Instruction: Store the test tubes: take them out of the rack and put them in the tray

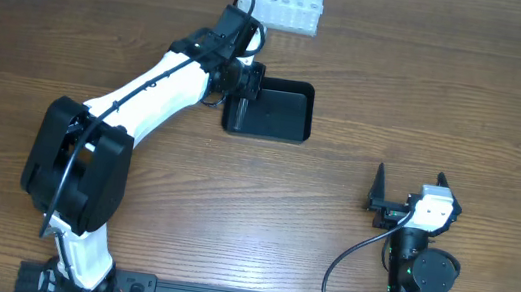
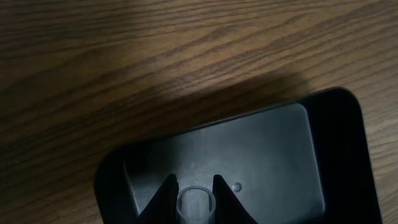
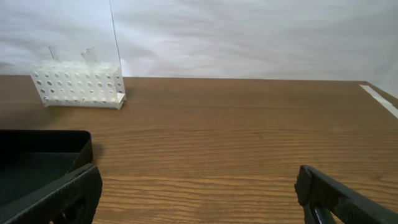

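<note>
Left jaws hold a tube [image 2: 196, 205] over the tray [image 2: 261, 149]; lower it close, then let go softly. Right jaws are wide open.

A brown wooden tabletop [image 1: 506, 118] with long, wavy grain runs across the whole scene, evenly lit from above, with a soft pale sheen toward its far side. Behind its far edge rises a plain white backdrop [image 3: 249, 37], faintly mottled, perhaps a hung sheet rather than a painted wall. A narrow pale strip [image 3: 380, 98] lies flat on the wood near one end.
</note>
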Robot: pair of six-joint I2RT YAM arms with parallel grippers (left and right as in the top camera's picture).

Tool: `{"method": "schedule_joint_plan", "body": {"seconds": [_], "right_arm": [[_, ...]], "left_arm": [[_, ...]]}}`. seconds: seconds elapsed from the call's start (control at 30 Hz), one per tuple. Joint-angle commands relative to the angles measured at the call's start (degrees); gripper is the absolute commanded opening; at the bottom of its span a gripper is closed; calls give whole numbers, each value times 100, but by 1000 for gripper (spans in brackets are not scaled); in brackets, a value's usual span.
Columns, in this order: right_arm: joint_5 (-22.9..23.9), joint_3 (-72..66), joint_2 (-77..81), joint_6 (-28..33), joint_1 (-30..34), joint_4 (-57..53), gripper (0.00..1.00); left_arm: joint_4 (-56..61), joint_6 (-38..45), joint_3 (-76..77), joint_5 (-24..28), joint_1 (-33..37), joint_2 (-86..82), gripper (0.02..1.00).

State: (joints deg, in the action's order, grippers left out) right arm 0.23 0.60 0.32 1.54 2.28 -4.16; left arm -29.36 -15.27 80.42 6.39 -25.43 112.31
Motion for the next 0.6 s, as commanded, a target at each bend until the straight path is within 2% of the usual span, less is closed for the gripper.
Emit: {"method": "schedule_joint_plan", "body": {"seconds": [0.03, 0.2, 0.37, 0.53, 0.6], "right_arm": [[50, -28, 9, -22, 37, -17, 993], [50, -28, 9, -22, 35, -17, 991], [50, -28, 9, -22, 37, -17, 991], [50, -28, 9, -22, 35, -17, 991], [50, -28, 9, -22, 37, -17, 991]], "left_arm": [[22, -61, 48, -162, 24, 85, 150], [20, -61, 48, -308, 24, 85, 174], [20, -61, 48, -330, 24, 87, 338], [83, -61, 48, -470, 24, 87, 364], [297, -57, 50, -584, 24, 83, 430]]}}
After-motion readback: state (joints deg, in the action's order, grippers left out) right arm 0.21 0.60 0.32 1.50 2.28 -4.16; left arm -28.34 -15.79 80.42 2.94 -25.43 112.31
